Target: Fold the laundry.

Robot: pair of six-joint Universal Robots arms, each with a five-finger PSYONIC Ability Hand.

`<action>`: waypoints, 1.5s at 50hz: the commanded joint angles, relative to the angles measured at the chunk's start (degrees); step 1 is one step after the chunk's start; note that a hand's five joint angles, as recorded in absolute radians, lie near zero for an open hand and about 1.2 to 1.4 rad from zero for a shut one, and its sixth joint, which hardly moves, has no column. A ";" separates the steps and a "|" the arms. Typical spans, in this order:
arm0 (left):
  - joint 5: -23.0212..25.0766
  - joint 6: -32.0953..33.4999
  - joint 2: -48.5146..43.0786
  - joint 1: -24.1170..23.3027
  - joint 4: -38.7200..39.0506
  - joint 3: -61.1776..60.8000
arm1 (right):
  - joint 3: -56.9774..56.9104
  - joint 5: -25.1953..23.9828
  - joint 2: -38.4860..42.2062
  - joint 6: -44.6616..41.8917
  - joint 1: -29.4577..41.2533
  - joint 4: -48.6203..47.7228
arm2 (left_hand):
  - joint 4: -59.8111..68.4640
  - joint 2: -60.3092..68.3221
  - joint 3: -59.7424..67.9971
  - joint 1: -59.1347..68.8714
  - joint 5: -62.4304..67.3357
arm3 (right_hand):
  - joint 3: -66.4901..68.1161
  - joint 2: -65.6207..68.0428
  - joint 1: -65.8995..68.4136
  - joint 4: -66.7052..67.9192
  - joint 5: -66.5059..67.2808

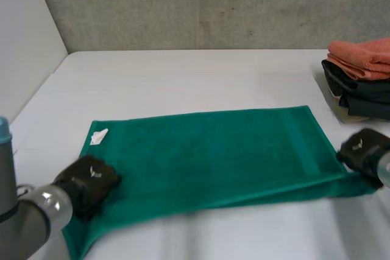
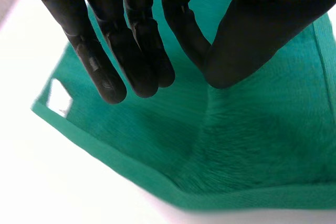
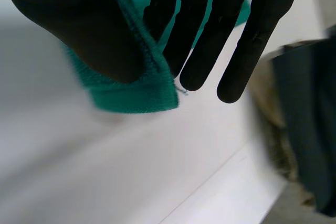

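A green towel (image 1: 207, 150) lies spread across the white table (image 1: 183, 77), with a white label (image 1: 99, 136) at its far left corner. My left hand (image 1: 88, 184) is over the towel's left side. In the left wrist view the thumb and a finger of that hand (image 2: 131, 51) pinch the cloth (image 2: 252, 145), which rises in a ridge to the pinch; the label (image 2: 59, 97) shows beyond the fingertips. My right hand (image 1: 364, 150) is at the near right corner. There the thumb of my right hand (image 3: 231, 24) presses the towel's corner (image 3: 136, 95) against straight fingers. The near edge is lifted off the table.
A stack of folded laundry (image 1: 362, 89) stands at the table's right edge, an orange towel (image 1: 362, 56) on top of black and beige pieces. It is just beyond my right hand, and its dark side (image 3: 304, 129) shows beside those fingers. A concrete wall runs behind the table.
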 commanded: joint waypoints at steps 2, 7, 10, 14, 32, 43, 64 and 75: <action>-1.10 -5.36 -13.01 -1.75 15.29 12.09 | -9.09 1.22 11.61 10.40 7.77 -18.29 | 11.04 11.23 11.39 14.38 13.79 | 11.46 12.43 14.91 11.00 12.91; -5.14 -5.46 -21.11 -1.93 20.48 19.13 | -14.99 2.71 17.60 10.76 9.55 -23.85 | 11.04 11.23 11.39 14.38 13.79 | 11.46 12.43 14.91 11.00 12.91; -8.92 -5.28 -26.12 -2.02 21.28 23.87 | -20.88 4.03 22.78 10.58 10.77 -26.57 | 11.04 11.23 11.39 14.38 13.79 | 11.46 12.43 14.91 11.00 12.91; -12.52 -5.28 -31.57 -2.02 21.46 29.41 | -26.33 4.47 27.88 10.58 12.09 -27.55 | 11.04 11.23 11.39 14.38 13.79 | 11.46 12.43 14.91 11.00 12.91; -14.46 -6.06 -30.29 -5.80 24.89 32.59 | -34.52 10.71 33.88 13.74 14.29 -30.80 | -58.24 -58.06 -57.90 -54.90 -55.49 | -58.54 -57.57 -55.09 -59.00 -57.09; -11.48 -5.81 -14.89 -4.74 23.74 15.90 | -23.64 6.25 21.93 21.92 13.59 -29.83 | -58.58 -58.39 -58.23 -55.24 -55.82 | -58.54 -57.57 -55.09 -59.00 -57.09; 0.22 -5.46 -26.47 5.81 25.76 18.16 | -11.58 0.87 18.05 22.10 13.50 -28.95 | -50.67 -50.48 -50.32 -47.33 -47.92 | -58.54 -57.57 -55.09 -59.00 -57.09; -2.77 -7.39 -34.65 7.92 33.85 36.71 | -8.06 0.61 14.80 21.74 13.59 -28.95 | -44.11 -43.92 -43.76 -40.77 -41.36 | -58.54 -57.57 -55.09 -59.00 -57.09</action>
